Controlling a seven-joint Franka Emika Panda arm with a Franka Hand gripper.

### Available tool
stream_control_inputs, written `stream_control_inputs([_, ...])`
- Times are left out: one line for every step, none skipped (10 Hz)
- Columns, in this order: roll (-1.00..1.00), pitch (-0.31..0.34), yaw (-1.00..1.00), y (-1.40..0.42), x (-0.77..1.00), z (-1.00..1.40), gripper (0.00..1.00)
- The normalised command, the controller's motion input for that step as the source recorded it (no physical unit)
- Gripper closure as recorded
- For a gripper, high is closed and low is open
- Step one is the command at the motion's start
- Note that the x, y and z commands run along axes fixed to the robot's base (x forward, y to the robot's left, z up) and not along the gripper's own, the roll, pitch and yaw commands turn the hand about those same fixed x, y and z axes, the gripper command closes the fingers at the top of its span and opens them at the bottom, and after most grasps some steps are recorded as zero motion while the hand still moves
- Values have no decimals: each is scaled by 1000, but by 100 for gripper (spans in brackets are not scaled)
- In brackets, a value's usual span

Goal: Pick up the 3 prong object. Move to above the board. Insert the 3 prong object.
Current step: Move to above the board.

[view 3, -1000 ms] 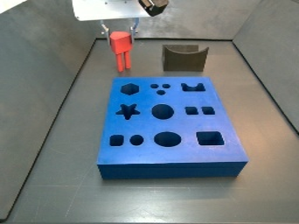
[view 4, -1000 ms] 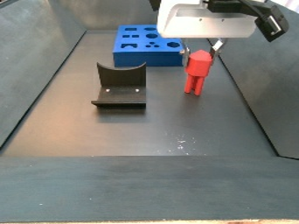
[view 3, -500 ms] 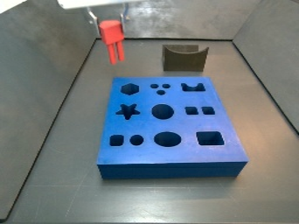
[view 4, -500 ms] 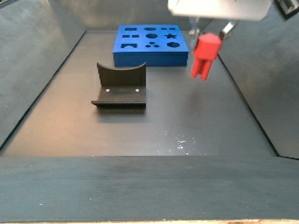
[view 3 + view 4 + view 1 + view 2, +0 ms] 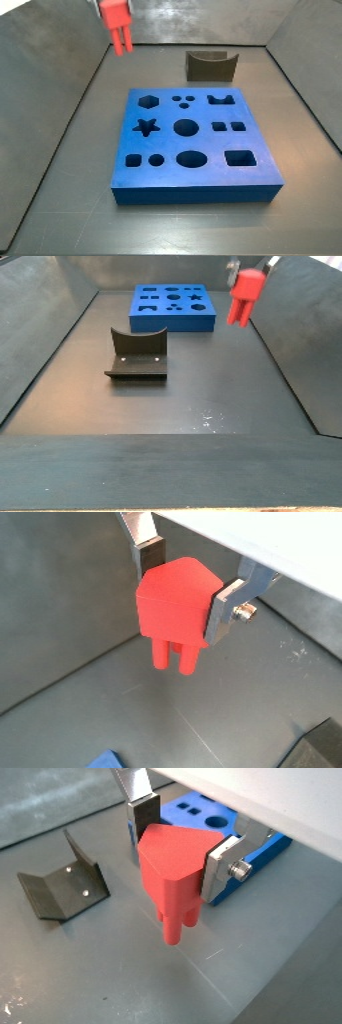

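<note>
The gripper point(image 5: 187, 594) is shut on the red-orange 3 prong object point(image 5: 177, 607), holding its blocky top with the prongs pointing down; it shows in the same grip in a wrist view point(image 5: 171, 878). In both side views the piece point(image 5: 118, 22) point(image 5: 246, 298) hangs high above the tray floor, with the gripper body mostly cut off by the frame edge. The blue board point(image 5: 194, 145) point(image 5: 171, 306) with its shaped cutouts lies on the floor, apart from the piece. Part of the board shows behind the fingers in a wrist view point(image 5: 201, 813).
A dark L-shaped fixture point(image 5: 210, 66) point(image 5: 136, 354) stands on the floor beside the board; it also shows in a wrist view point(image 5: 60, 880). Grey tray walls point(image 5: 54, 70) rise around the floor.
The gripper has lifted the 3 prong object from near the floor to high above it, rising out of the frame in both side views.
</note>
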Motion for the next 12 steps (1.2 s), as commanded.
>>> stream_control_inputs([149,20,41,-92,-136,1000,100])
stream_control_inputs([144,22,40,-81,-120,955,100])
stream_control_inputs([131,32,39,-50,-71,743,100])
stream_control_inputs([122,48,37,-33,-38,583,100])
stream_control_inputs([110,73,38,-20,-1,377,100])
stream_control_inputs([104,85,38,-14,10,273,100])
stream_control_inputs([-39,629,-629,-1000,641,409,100])
stream_control_inputs([-42,642,-563,-1000,652,396,100])
stream_control_inputs([-49,601,-371,-1000,698,397,100])
stream_control_inputs([-80,424,-189,-1000,717,390,100])
stream_control_inputs([-39,296,-103,-1000,698,401,100])
stream_control_inputs([-12,227,-56,-1000,694,408,100])
